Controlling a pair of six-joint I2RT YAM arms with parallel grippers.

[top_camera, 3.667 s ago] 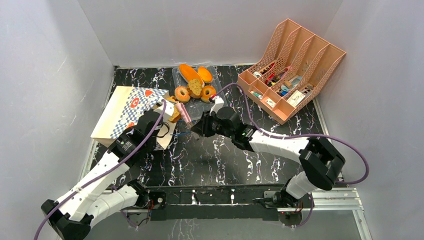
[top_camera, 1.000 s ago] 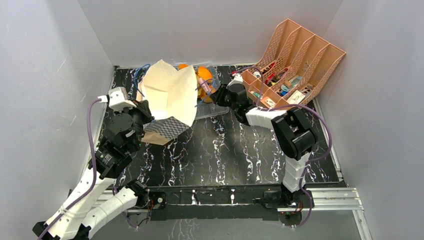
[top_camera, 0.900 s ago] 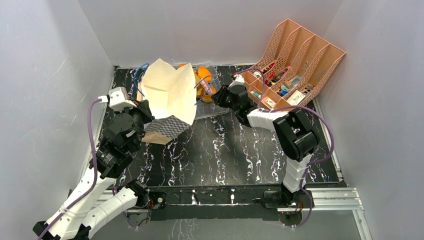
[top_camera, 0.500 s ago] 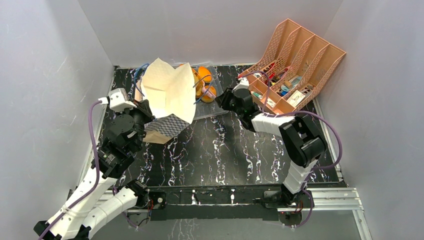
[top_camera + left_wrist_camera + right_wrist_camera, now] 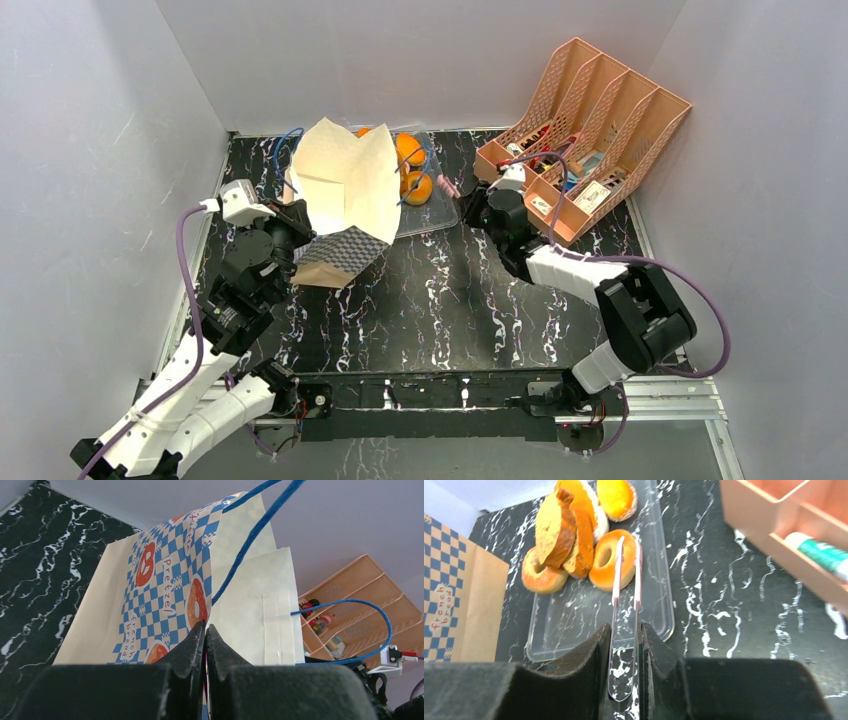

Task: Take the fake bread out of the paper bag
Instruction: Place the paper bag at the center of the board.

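Our left tool (image 5: 205, 628) pinches the tall checkered kraft paper bag (image 5: 345, 190) just left of the clear plastic tray (image 5: 574, 630), where the orange-golden toy bread (image 5: 569, 535) lies. Our right tool (image 5: 625, 632) clamps empty clear tongs (image 5: 624, 600) near that tray; we should hold the bag's mouth steady.

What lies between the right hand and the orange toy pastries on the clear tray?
Clear pink-edged tongs, gripped by the right hand, pointing at a ring donut; right wrist view.
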